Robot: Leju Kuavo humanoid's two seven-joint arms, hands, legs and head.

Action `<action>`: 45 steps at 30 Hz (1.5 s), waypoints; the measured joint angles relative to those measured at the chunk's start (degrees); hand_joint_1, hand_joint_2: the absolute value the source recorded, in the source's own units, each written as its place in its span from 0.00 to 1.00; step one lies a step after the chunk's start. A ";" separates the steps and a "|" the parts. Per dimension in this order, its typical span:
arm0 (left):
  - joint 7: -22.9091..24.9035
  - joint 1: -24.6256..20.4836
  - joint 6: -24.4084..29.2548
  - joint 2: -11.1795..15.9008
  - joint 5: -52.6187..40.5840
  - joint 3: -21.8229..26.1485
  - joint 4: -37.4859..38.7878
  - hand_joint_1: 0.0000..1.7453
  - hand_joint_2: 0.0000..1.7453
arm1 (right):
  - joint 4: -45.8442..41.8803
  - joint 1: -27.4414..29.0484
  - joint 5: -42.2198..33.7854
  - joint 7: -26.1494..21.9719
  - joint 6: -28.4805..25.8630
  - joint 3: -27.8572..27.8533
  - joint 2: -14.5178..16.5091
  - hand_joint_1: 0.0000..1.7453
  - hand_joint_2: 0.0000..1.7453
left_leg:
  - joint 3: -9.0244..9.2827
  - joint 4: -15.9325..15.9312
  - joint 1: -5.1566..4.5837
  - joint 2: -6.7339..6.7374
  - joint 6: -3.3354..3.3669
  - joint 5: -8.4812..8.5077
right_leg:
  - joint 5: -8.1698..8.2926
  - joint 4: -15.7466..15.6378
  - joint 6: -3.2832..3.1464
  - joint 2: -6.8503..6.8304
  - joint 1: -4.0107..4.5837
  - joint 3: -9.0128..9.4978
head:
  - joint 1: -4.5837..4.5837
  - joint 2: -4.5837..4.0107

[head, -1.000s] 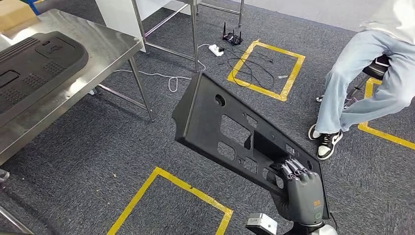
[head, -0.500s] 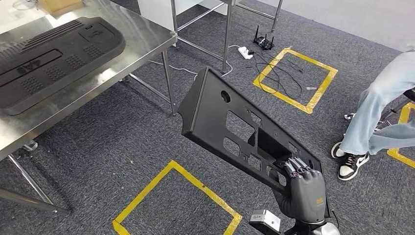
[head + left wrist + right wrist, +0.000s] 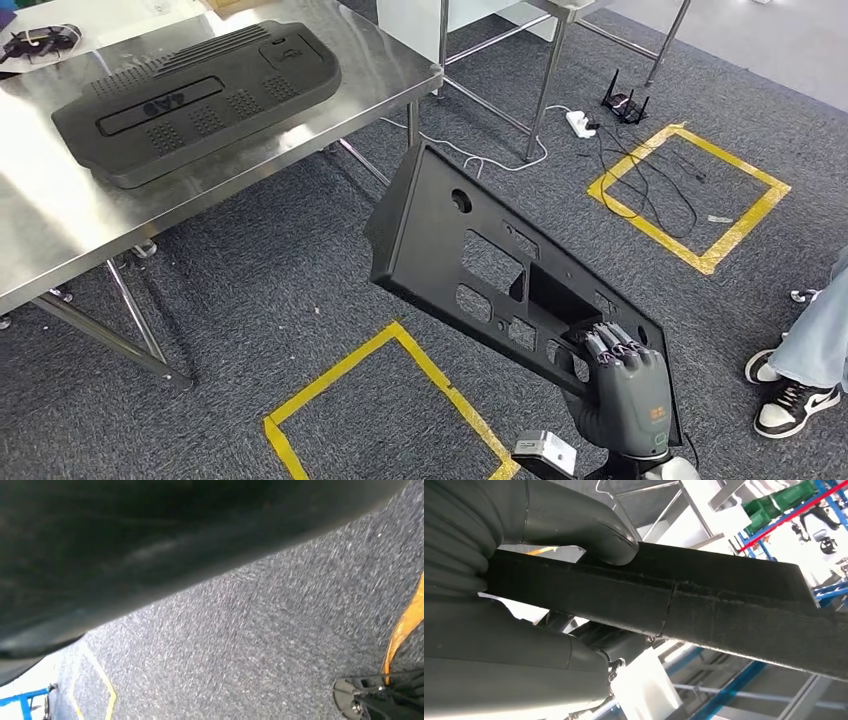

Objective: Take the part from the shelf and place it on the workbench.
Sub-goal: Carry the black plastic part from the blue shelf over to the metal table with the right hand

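Right hand (image 3: 628, 385) has its fingers clamped on one end of the part (image 3: 480, 270), thumb on the other face in the right wrist view; the panel's long axis runs up and left from the grip, free end toward the workbench (image 3: 60, 225); bench corner is near, another black panel (image 3: 195, 95) already lies on it; can't tell what the left hand's doing.
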 joint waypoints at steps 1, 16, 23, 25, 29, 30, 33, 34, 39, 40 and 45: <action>0.00 0.15 0.00 0.03 0.00 0.08 0.00 0.00 0.00 | -0.01 -0.02 -0.02 0.00 0.01 -0.02 0.01 1.00 1.00 | -0.22 0.33 -0.03 0.96 -0.32 -0.24 | 0.20 -0.13 -0.48 -0.59 -0.12 0.14 | -0.03 0.00; -0.02 -0.16 0.08 -0.06 0.02 0.72 0.00 0.00 0.00 | -0.16 -0.12 -0.37 -1.02 0.77 -0.75 0.28 1.00 1.00 | 1.48 0.38 -0.45 10.18 0.75 -1.98 | -0.66 -0.08 -0.30 -9.12 0.81 0.94 | -0.64 0.00; 0.05 -0.49 0.12 -0.18 0.09 1.00 -0.06 0.00 0.00 | -0.25 -0.25 -0.22 -1.18 0.92 -0.96 0.51 1.00 1.00 | 0.45 -0.04 -0.01 4.40 2.50 -0.72 | -6.79 15.61 0.25 -2.28 0.30 -6.96 | -0.06 0.00; 0.07 -0.44 0.04 -0.26 0.09 1.14 -0.05 0.00 0.00 | -0.25 -0.29 -0.29 -1.18 0.96 -1.04 0.52 1.00 1.00 | 0.39 -0.03 0.09 2.70 2.16 -0.44 | -3.72 8.89 1.36 -1.42 -0.04 -3.79 | -0.03 0.00; 0.08 -0.32 0.00 -0.34 0.09 1.25 -0.07 0.00 0.00 | -0.23 -0.38 -0.40 -1.23 1.16 -1.19 0.57 1.00 1.00 | 0.02 -0.15 -0.22 0.25 0.83 0.19 | -0.68 -0.07 0.56 0.85 0.08 0.27 | -0.05 0.00; 0.08 -0.16 0.00 -0.33 0.09 1.28 -0.07 0.00 0.00 | -0.25 -0.41 -0.41 -1.25 1.23 -1.21 0.58 1.00 1.00 | -0.14 -0.35 -0.17 -0.22 0.45 0.42 | -0.45 -0.18 0.00 0.29 0.09 0.37 | -0.03 0.00; 0.10 0.21 -0.01 -0.21 0.08 1.39 -0.07 0.00 0.00 | -0.26 -0.55 -0.50 -1.29 1.41 -1.24 0.63 1.00 1.00 | -1.34 1.73 -0.17 2.83 -0.36 -0.95 | 0.17 -0.50 -1.25 -1.54 -0.27 0.65 | -0.31 0.00; 0.10 0.18 -0.02 -0.19 0.08 1.41 -0.07 0.00 0.00 | -0.26 -0.53 -0.57 -1.31 1.46 -1.25 0.67 1.00 1.00 | -2.46 4.35 -0.18 4.89 -0.51 -2.69 | 0.25 -0.55 -1.53 -2.20 -0.29 0.65 | -0.49 0.00; 0.12 -0.12 -0.07 -0.29 -0.04 1.43 -0.07 0.00 0.00 | -0.23 -0.40 -0.95 -1.34 1.79 -1.29 0.84 1.00 1.00 | -6.16 14.03 0.07 7.95 -0.99 -6.59 | 0.08 -0.48 -1.93 -6.02 0.15 0.70 | -0.75 0.00; 0.13 -0.11 -0.07 -0.28 -0.07 1.43 -0.07 0.00 0.00 | -0.23 -0.40 -0.96 -1.35 1.84 -1.29 0.90 1.00 1.00 | -4.29 10.93 0.06 8.53 -0.87 -4.95 | -0.02 -0.47 -1.91 -6.71 0.16 0.84 | -0.75 0.00; 0.14 -0.41 -0.05 -0.24 -0.37 1.45 -0.07 0.00 0.00 | -0.24 -0.39 -0.54 -1.32 1.91 -1.46 1.00 1.00 1.00 | 1.13 0.56 -0.96 12.09 0.70 -2.16 | -0.69 -0.54 -0.76 -9.63 1.08 1.53 | -0.52 0.00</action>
